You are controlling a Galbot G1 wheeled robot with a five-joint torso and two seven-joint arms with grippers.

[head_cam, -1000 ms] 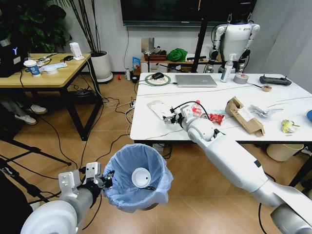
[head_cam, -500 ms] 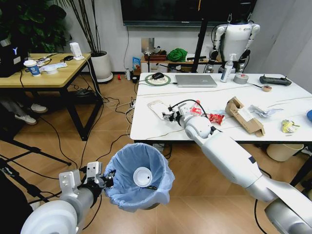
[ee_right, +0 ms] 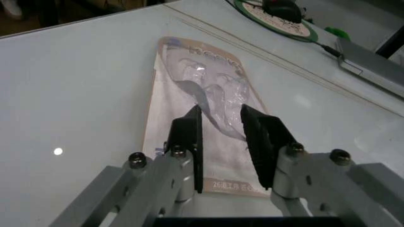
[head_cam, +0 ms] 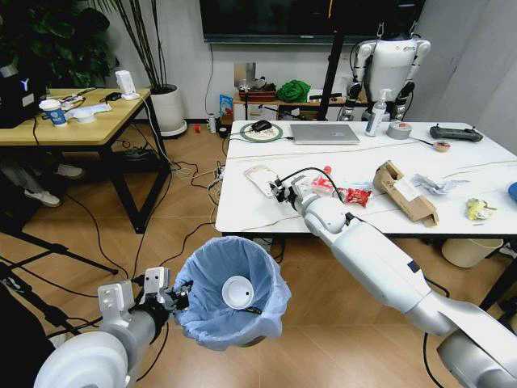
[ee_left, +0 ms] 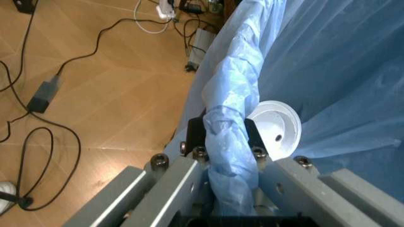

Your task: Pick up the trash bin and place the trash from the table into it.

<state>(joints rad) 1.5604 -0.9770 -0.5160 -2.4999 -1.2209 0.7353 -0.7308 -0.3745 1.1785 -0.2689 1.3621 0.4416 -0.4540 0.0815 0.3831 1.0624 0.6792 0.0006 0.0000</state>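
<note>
Left tool (ee_left: 222, 137) pinches crinkled blue bag rim of trash bin (head_cam: 230, 293).

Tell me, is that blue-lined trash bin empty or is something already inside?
Not empty. The trash bin, held at its rim by the left gripper, has a white paper cup lying inside its blue liner.

Blue-lined trash bin (head_cam: 230, 295) is held off floor, white cup inside. Trash (head_cam: 353, 195) is scattered across white table (head_cam: 242, 212).
</note>
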